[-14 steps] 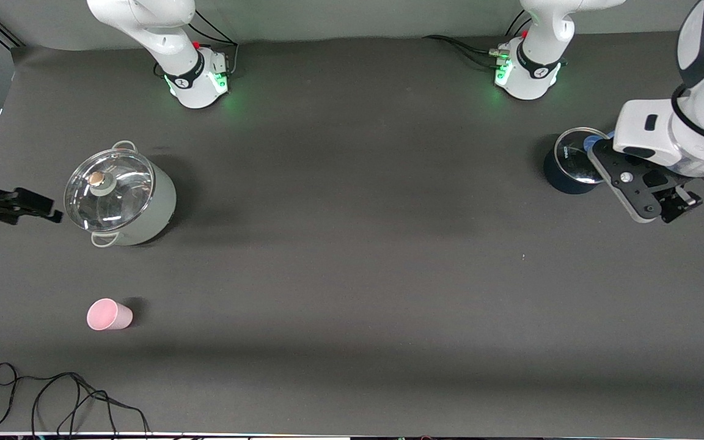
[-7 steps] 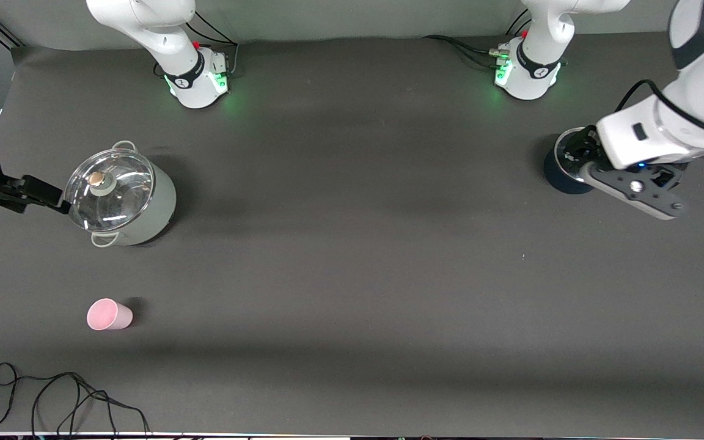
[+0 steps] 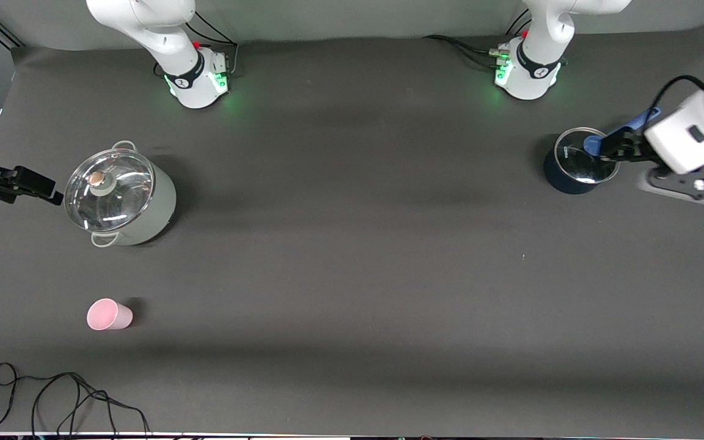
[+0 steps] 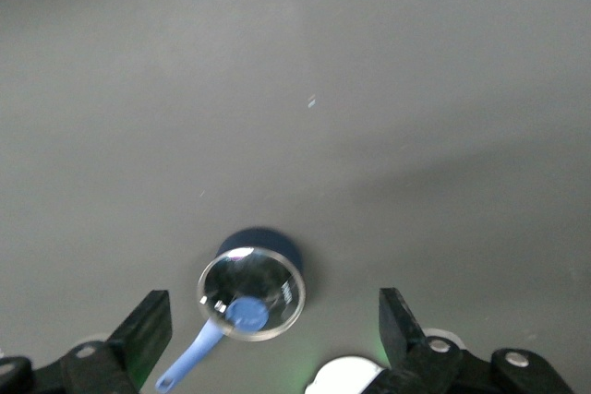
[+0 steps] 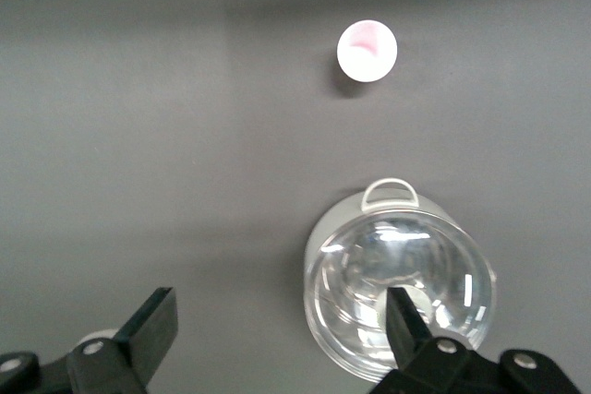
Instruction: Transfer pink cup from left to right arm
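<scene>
Near the table edge closest to the front camera, toward the right arm's end, the pink cup (image 3: 108, 315) (image 5: 367, 51) is standing upright on its base, mouth up and nothing showing inside it, free of both grippers. A loose black cable (image 3: 52, 397) is lying in the corner just nearer the camera than the cup. Farther from the camera than the cup, the pale green pot (image 3: 121, 199) (image 5: 397, 283) is sitting under a glass lid with a round knob; what it is holding cannot be told through the glare. The right gripper (image 3: 19, 183) (image 5: 277, 334) is hanging at that end's edge, just beside the pot, its fingers spread wide and gripping nothing. At the left arm's end, the small dark blue pan (image 3: 575, 165) (image 4: 254, 288) is wearing a glass lid with a blue knob and a blue handle; its contents cannot be made out. The left gripper (image 3: 688, 183) (image 4: 277, 334) is hovering by that end's edge next to the pan, fingers likewise wide apart and bare. The cup is lying well apart from the left gripper.
</scene>
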Controlling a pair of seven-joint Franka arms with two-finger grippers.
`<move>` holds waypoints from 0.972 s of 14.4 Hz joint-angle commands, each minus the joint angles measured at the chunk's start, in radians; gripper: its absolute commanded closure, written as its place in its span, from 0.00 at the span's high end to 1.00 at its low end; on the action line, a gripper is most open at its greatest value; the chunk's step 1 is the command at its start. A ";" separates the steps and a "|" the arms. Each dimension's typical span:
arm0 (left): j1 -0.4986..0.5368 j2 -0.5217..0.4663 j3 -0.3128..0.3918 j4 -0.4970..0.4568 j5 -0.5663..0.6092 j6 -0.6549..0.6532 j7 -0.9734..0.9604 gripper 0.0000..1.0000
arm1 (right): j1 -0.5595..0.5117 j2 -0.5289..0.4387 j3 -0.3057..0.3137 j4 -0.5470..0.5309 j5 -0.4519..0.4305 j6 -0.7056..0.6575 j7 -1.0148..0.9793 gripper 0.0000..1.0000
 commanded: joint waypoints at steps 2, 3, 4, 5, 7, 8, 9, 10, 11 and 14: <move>0.019 -0.010 0.032 -0.027 -0.008 -0.020 0.057 1.00 | 0.025 0.001 -0.008 0.011 -0.026 -0.025 -0.048 1.00; 0.016 -0.012 0.028 -0.027 -0.008 -0.014 0.043 1.00 | 0.025 0.001 -0.008 0.011 -0.026 -0.025 -0.050 1.00; 0.018 -0.012 0.011 -0.027 -0.010 -0.011 0.002 1.00 | 0.025 0.001 -0.008 0.012 -0.026 -0.025 -0.056 1.00; 0.016 -0.013 -0.006 -0.027 -0.011 -0.002 -0.097 1.00 | 0.023 0.000 -0.010 0.013 -0.026 -0.025 -0.085 1.00; 0.030 -0.018 -0.052 -0.028 -0.011 0.037 -0.214 1.00 | 0.023 -0.002 -0.013 0.013 -0.026 -0.027 -0.099 1.00; 0.057 -0.019 -0.078 -0.028 -0.010 0.044 -0.211 1.00 | 0.023 -0.002 -0.013 0.013 -0.026 -0.027 -0.099 1.00; 0.120 -0.021 -0.128 -0.028 -0.008 0.045 -0.202 1.00 | 0.023 -0.002 -0.013 0.013 -0.026 -0.027 -0.099 1.00; 0.190 -0.022 -0.182 -0.028 -0.005 0.045 -0.172 1.00 | 0.023 -0.002 -0.013 0.013 -0.026 -0.027 -0.099 1.00; 0.233 -0.022 -0.208 -0.028 -0.003 0.040 -0.127 1.00 | 0.022 -0.002 -0.013 0.013 -0.026 -0.027 -0.099 1.00; 0.295 -0.018 -0.236 -0.028 -0.009 0.037 -0.070 1.00 | 0.022 -0.002 -0.013 0.013 -0.026 -0.027 -0.099 1.00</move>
